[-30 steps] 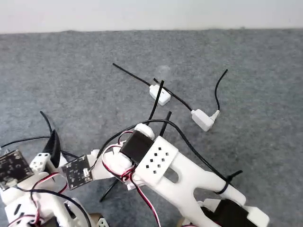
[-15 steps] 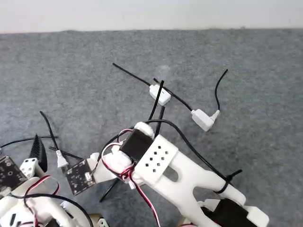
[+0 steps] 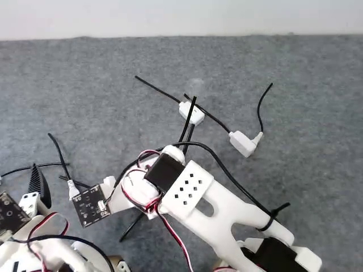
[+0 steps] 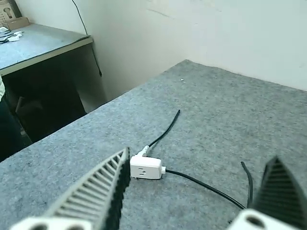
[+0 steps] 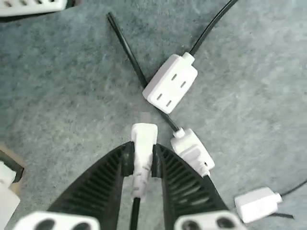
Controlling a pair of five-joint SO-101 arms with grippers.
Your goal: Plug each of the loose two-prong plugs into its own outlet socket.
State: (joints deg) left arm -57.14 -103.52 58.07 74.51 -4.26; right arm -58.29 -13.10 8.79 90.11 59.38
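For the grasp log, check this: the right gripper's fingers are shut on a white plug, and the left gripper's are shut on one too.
Wrong on the left. The left wrist view shows the left gripper open, nothing between its fingers; an outlet socket lies on the carpet ahead. The right gripper is shut on a white plug, as stated.

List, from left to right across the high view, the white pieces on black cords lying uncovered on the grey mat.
small white connector → white outlet socket → white outlet socket with a plug in it
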